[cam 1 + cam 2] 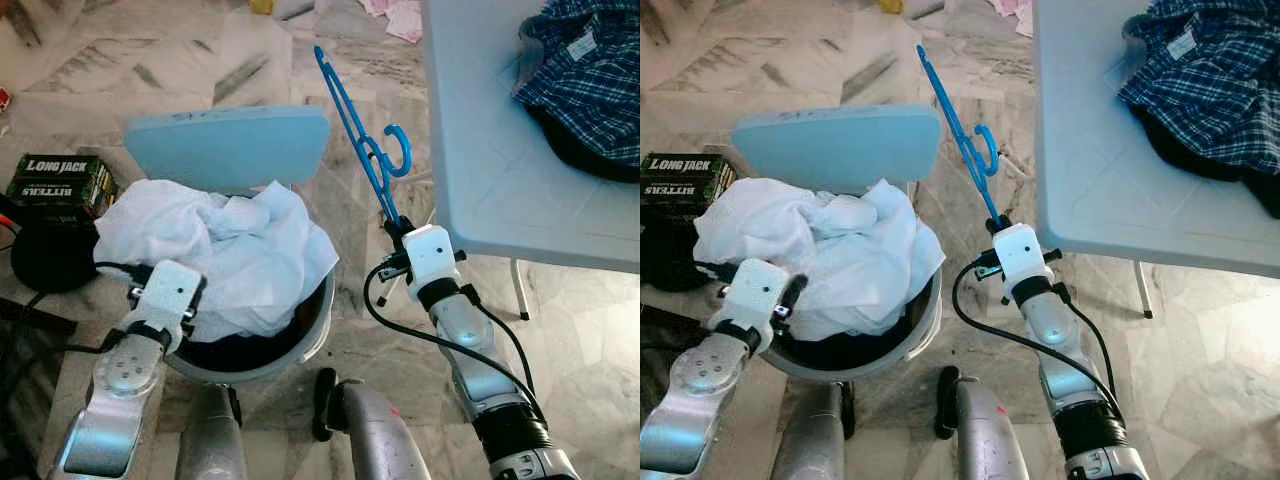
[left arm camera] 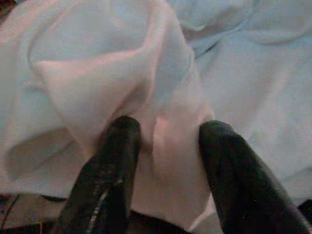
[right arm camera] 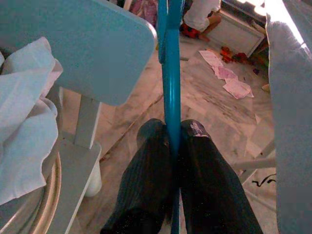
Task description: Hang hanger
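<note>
Marble floor (image 1: 90, 70): veined tiles, with scattered papers at the far side.

White table (image 1: 490, 150): stands at the robot's right. A blue plaid shirt (image 1: 590, 80) lies bunched at its far right corner, over something dark.

Light blue chair (image 1: 228, 145): stands before the robot, its backrest on the far side. A round basin (image 1: 300, 345) rests on its seat, heaped with white cloth (image 1: 215, 245) that spills over the rim.

Green box (image 1: 58, 180): printed "LONG JACK", on the floor beside the chair on the robot's left, with a black object just in front of it.

Blue plastic hanger (image 1: 365, 150): held in the air between the chair and the near edge of the table, standing upward and leaning away from the robot, hook (image 1: 398, 150) toward the table. It touches neither.

Right tool (image 1: 393, 226): closed on the lower end of the hanger; in the right wrist view both black fingers (image 3: 146, 180) are pressed against the blue bar.

Left tool (image 2: 165, 146): at the near left rim of the basin, fingers parted with a fold of the white cloth between them, not pinched tight.

Assessment: the hanger is in hand, so pickup is done. No rail or rod can be made out, so the hanging itself appears wholly outstanding.
</note>
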Controlling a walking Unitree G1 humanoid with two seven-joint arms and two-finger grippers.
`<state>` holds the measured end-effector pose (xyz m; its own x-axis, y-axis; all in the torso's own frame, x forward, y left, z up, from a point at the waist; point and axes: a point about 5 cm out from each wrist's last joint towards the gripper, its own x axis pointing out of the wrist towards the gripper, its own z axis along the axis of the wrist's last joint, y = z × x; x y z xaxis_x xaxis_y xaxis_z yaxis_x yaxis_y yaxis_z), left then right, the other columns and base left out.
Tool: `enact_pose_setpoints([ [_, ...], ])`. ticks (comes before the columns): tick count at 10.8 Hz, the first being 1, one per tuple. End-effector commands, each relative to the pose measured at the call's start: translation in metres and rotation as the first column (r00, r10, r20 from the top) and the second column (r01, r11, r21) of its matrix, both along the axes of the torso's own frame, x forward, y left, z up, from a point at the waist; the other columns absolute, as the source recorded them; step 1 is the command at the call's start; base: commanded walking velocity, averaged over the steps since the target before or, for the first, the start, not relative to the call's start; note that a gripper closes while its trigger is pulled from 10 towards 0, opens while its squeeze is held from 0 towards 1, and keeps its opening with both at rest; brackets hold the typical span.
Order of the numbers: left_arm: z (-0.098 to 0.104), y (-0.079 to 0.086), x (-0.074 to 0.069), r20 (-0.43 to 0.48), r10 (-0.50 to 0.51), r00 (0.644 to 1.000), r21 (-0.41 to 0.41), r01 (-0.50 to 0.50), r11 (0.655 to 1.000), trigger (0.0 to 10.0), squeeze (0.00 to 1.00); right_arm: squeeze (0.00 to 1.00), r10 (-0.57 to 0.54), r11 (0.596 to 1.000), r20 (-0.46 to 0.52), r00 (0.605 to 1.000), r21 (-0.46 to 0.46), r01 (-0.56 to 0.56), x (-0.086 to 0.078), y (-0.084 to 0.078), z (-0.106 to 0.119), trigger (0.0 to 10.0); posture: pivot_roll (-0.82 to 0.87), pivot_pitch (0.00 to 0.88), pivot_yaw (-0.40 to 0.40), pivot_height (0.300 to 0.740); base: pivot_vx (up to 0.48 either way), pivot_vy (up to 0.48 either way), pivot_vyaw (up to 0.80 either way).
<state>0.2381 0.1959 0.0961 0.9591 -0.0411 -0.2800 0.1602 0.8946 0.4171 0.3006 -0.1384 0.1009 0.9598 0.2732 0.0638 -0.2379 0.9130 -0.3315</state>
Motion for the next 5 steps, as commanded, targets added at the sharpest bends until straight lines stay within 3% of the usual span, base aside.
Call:
enact_pose_setpoints([
  [1, -0.0094, 0.0018, -0.0054, -0.045, 0.023, 0.999, -0.011, -0.023, 1.000, 0.0, 0.00, 0.00, -0.012, 1.000, -0.012, 1.000, -0.007, 0.012, -0.0020, -0.0029, -0.0052, 10.0, 0.10, 0.306, -0.112, 0.740, 0.000, 0.000, 0.00],
  [5, -0.0111, 0.0022, -0.0037, -0.035, 0.042, 0.999, -0.062, -0.044, 0.997, 0.0, 0.00, 0.00, -0.013, 1.000, -0.009, 1.000, -0.008, 0.013, -0.0015, -0.0035, -0.0046, 10.0, 0.10, 0.308, -0.113, 0.740, 0.000, 0.000, 0.00],
])
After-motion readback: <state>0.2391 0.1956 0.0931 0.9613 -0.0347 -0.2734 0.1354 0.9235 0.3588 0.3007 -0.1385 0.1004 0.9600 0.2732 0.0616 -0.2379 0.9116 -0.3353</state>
